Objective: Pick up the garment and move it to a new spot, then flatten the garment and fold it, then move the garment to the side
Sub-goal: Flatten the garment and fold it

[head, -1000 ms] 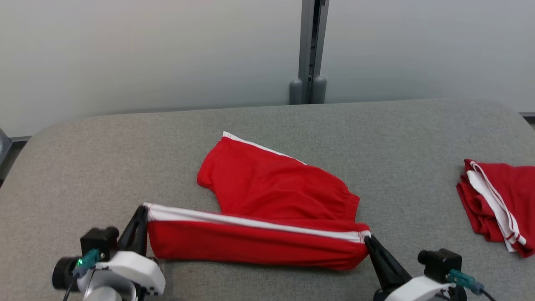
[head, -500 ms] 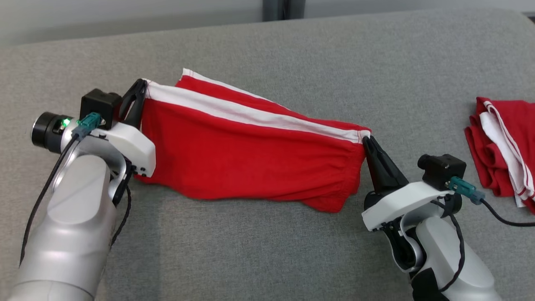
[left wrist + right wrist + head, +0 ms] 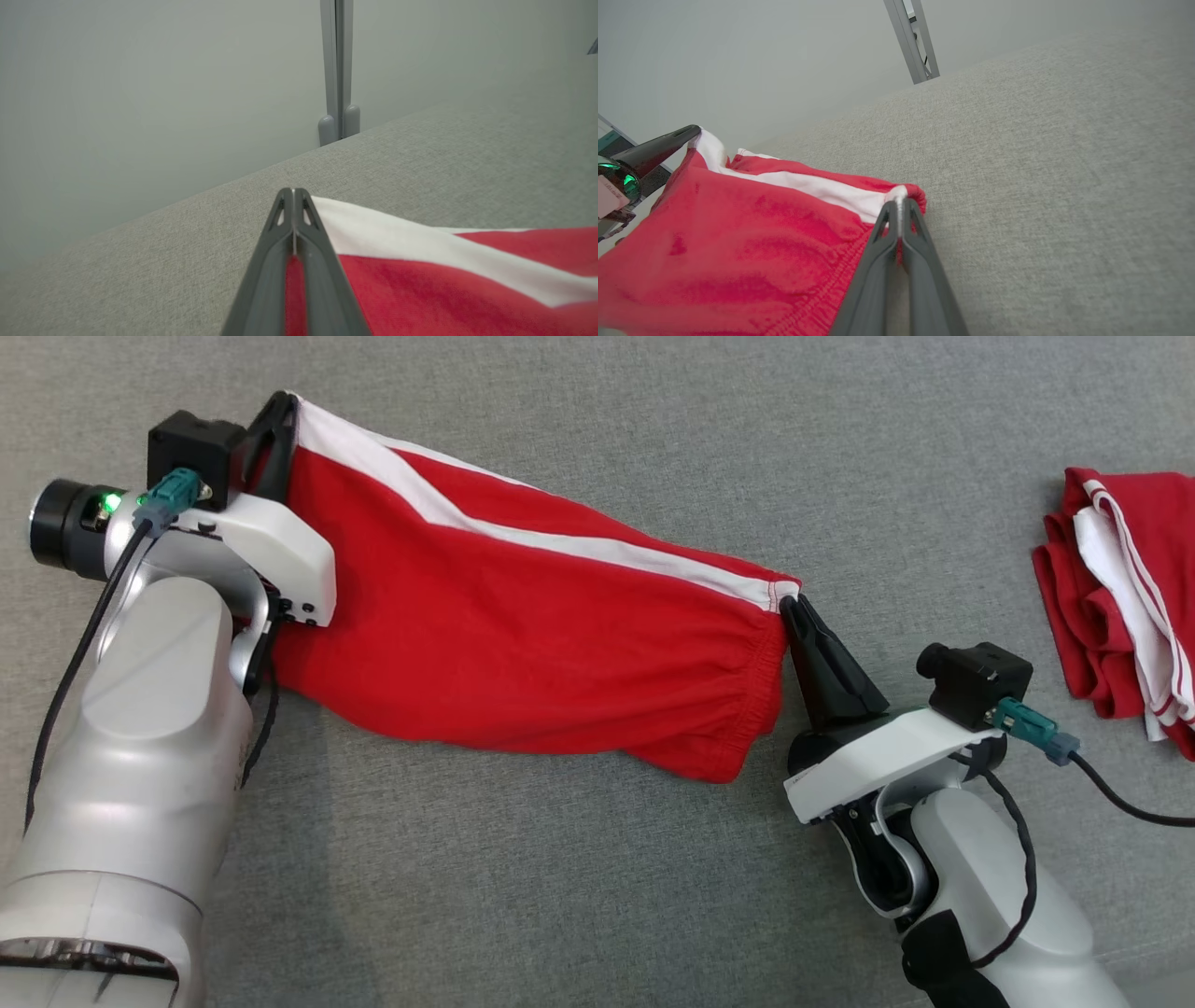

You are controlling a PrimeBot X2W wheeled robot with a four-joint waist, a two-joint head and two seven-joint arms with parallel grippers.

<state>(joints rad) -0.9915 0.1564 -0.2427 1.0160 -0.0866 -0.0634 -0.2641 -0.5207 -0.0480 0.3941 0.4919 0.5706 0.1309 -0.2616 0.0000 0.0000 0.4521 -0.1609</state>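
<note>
Head view: over the grey tabletop point(image 3: 560, 896) the red garment point(image 3: 523, 644) is held stretched, its corners gripped tight by the left hand point(image 3: 278, 406) and the right hand point(image 3: 792, 608). The folding step seems underway; next, it must be let go.

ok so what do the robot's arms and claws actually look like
Each claw is two long dark tapering fingers: left claw, right claw. Each sits on a white bracket with a black camera box, a teal plug and a black cable. Forearms are smooth silver-grey shells: left forearm, right forearm. A green light glows at the left wrist.
</note>
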